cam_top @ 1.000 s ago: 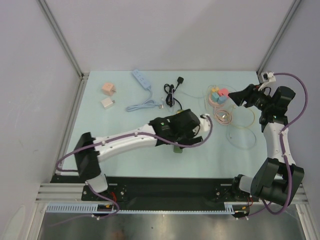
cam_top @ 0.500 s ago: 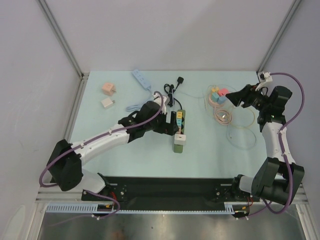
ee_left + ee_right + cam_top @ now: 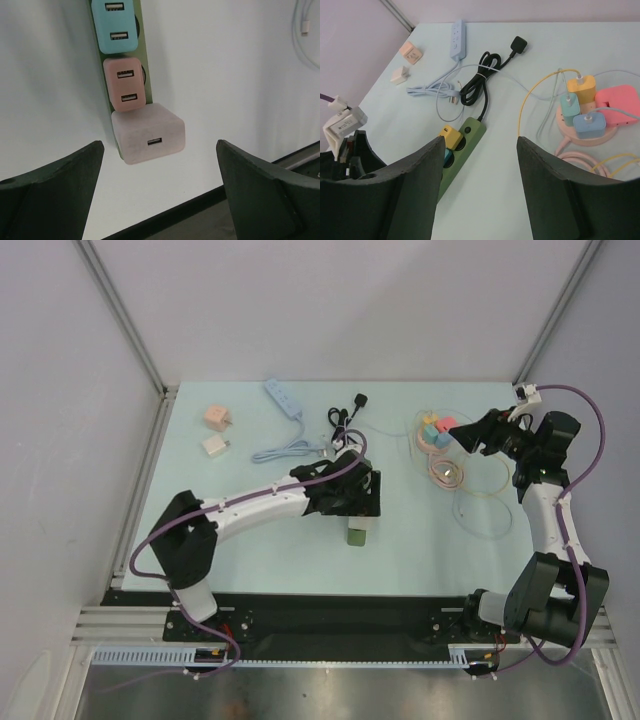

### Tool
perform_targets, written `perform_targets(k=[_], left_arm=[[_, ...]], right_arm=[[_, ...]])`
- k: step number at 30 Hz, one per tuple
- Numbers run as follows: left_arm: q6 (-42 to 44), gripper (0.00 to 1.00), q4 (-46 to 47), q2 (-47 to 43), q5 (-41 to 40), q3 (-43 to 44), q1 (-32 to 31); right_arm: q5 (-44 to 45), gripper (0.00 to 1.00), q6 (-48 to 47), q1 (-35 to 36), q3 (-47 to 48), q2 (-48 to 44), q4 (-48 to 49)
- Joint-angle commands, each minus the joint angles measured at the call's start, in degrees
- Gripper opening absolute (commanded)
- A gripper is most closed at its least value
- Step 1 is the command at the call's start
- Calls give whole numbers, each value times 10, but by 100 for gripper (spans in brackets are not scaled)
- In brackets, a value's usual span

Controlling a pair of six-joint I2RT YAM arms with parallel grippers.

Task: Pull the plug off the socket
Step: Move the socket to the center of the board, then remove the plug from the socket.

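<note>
Pale mint tabletop (image 3: 260, 550), matt and evenly lit, boxed in by plain grey wall panels (image 3: 60, 390) at left, back and right. Aluminium posts (image 3: 120, 315) slanting up from the two back corners. Black rail (image 3: 330, 610) along the near edge.

Back left: pink charger (image 3: 214, 417) and white charger (image 3: 214, 446), near each other but apart. Next along, blue power strip (image 3: 283, 398) lying loose, its pale cord (image 3: 285, 451) looped toward the middle. Just right of that, black cable (image 3: 343, 428) in a loose coil.

Centre: green power strip (image 3: 467, 145) flat on the surface, mostly hidden from above by the left arm. Seated in it in a row: yellow plug (image 3: 449, 135), teal plug (image 3: 116, 25), pink plug (image 3: 125, 85), and white plug (image 3: 148, 134) at the end nearest the robot. Left gripper (image 3: 362, 502) poised over that end, spread as wide as it goes, fingers well clear on either side of the white plug, gripping nothing.

Right of centre: round pink hub (image 3: 600, 137) carrying several small coloured plugs. Thin yellow and clear cords (image 3: 480, 505) curled beside it.

Back right: right gripper (image 3: 472, 436) raised off the table near the hub, jaws partly parted, nothing between them.
</note>
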Motion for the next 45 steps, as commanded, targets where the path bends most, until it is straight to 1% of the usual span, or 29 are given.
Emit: perform_targets(k=[1, 5, 7, 13, 15, 18, 22, 27, 29, 30, 31, 32, 33, 35, 36, 37, 38, 39, 41, 42, 43, 44, 45], left_arm=[[-38, 100, -55, 25, -49, 44, -13], [-49, 99, -111, 63, -90, 88, -27], [-50, 97, -130, 82, -111, 111, -33], [-43, 88, -142, 119, -126, 142, -40], [-42, 87, -151, 126, -133, 151, -46], [-38, 83, -161, 140, -146, 167, -54], [-35, 81, -179, 155, -163, 184, -62], [-27, 77, -190, 167, -172, 188, -66], [-20, 70, -187, 166, -174, 184, -67], [-12, 61, -185, 165, -179, 183, -67], [-6, 54, -184, 165, -183, 181, -67], [-3, 51, -180, 163, -188, 178, -67], [8, 38, -170, 161, -191, 174, -66], [26, 24, -152, 153, -194, 162, -66], [43, 8, -131, 150, -192, 157, -64], [51, 0, -120, 137, -180, 140, -63], [61, 0, -105, 128, -169, 129, -59], [82, 0, -59, 113, -156, 94, -56], [112, 0, 4, 54, -114, 45, -48], [121, 0, 38, 31, -97, -12, -42], [129, 0, 114, 9, -55, -42, -37], [144, 0, 151, -38, -35, -70, -22], [147, 0, 181, -57, -20, -96, -16]], right_arm=[[2, 64, -7, 4, -3, 0, 14], [2, 64, -8, 4, -3, 1, 14], [2, 65, -7, 4, -3, 1, 15], [2, 65, -8, 4, -3, 0, 13], [2, 64, -8, 4, -3, 0, 13], [3, 64, -8, 4, -2, 1, 13], [3, 64, -6, 4, -2, 0, 13], [2, 64, -2, 4, -3, 1, 16], [1, 65, 3, 4, -5, 2, 20], [-1, 65, 6, 4, -6, 3, 22], [-2, 65, 8, 4, -7, 4, 24], [-2, 65, 13, 4, -8, 4, 26], [-4, 65, 15, 6, -9, 6, 30], [-5, 65, 22, 7, -11, 6, 35], [-6, 65, 23, 10, -14, 7, 38], [-6, 65, 28, 11, -17, 8, 43], [-7, 65, 36, 14, -19, 10, 46], [-11, 64, 42, 20, -21, 14, 52], [-12, 64, 51, 29, -31, 18, 67], [-12, 64, 64, 36, -33, 21, 73], [-11, 65, 70, 49, -39, 28, 83], [-11, 65, 78, 58, -42, 33, 89], [-12, 66, 92, 66, -45, 39, 96]])
